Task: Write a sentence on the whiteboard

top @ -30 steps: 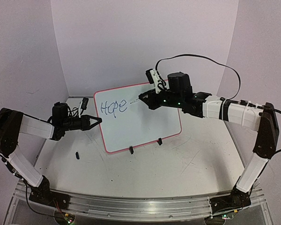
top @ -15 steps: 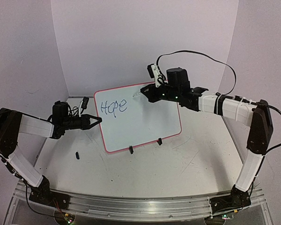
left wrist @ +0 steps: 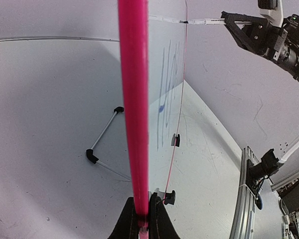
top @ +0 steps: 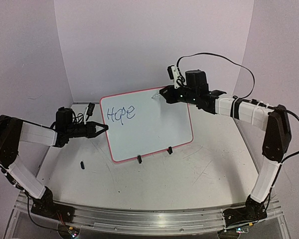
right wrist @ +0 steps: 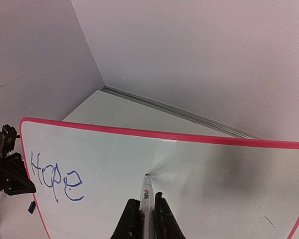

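Note:
The whiteboard [top: 149, 127] stands tilted on two black clip feet, with a red-pink rim. Blue lettering "Hope" [top: 120, 113] is at its upper left; it also shows in the right wrist view [right wrist: 55, 181]. My left gripper [top: 103, 128] is shut on the board's left rim [left wrist: 134, 124]. My right gripper [top: 164, 94] is shut on a white marker [right wrist: 147, 199]. The marker tip [right wrist: 146, 175] sits at the board's face near the top edge, right of "Hope"; whether it touches I cannot tell.
A small black cap [top: 82, 164] lies on the table left of the board. The board's wire stand [left wrist: 103, 134] shows behind it. Walls close in at the back and both sides. A metal rail [top: 139, 219] runs along the near edge.
My right gripper has moved up and to the right with the marker, from beside "Hope" to near the board's top edge. The left gripper and the board have not moved.

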{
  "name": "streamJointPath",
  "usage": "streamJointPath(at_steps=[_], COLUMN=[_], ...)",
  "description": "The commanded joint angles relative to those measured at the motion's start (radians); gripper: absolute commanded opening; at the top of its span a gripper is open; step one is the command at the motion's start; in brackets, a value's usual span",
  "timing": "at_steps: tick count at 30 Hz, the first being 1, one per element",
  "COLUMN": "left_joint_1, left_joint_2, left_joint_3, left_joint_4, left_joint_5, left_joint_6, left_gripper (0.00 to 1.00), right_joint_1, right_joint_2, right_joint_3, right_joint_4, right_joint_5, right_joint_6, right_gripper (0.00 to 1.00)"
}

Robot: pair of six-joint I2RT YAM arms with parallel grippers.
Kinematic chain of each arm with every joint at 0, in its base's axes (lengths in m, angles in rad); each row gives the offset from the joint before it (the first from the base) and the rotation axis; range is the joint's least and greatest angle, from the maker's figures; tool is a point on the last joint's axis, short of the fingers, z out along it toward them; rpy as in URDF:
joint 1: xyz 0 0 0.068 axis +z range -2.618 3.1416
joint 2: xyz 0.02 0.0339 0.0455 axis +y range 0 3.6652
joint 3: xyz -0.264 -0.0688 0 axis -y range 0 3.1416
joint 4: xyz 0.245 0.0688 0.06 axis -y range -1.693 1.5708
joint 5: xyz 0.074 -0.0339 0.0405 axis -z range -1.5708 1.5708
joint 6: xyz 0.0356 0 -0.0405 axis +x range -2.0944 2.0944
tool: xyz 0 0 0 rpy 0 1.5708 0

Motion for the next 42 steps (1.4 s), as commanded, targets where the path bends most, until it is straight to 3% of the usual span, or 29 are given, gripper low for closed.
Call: streamJointPath(at_steps=[1,11,33,42], left_joint_1=[-0.004,-0.006,-0.006,-0.006], left_joint_2=[0.003,-0.008,0.004,0.001], left_joint_3=[0.025,0.02,0.035,0.035], left_joint_4=[-0.052,-0.052,-0.055,-0.058], left_joint_5=[-0.158,-0.181,-0.174,-0.172], left_joint_6=[0.056,0.073,0.067,0.064], left_gripper=[0.0,0.0,0.0,0.0], right_joint_1=[-0.002,0.0,0.037,0.037], right_joint_2=[0.032,0.059,-0.061,-0.108], right_joint_3=[0.058,0.077,-0.165,-0.09], right_joint_4=[0.027,0.024,0.011,0.063], right_joint_5=[-0.001,-0.06,-0.106,-0.138], right_joint_6=[-0.011,0.005,0.026,0.05], right_gripper=[0.0,0.0,0.0,0.0])
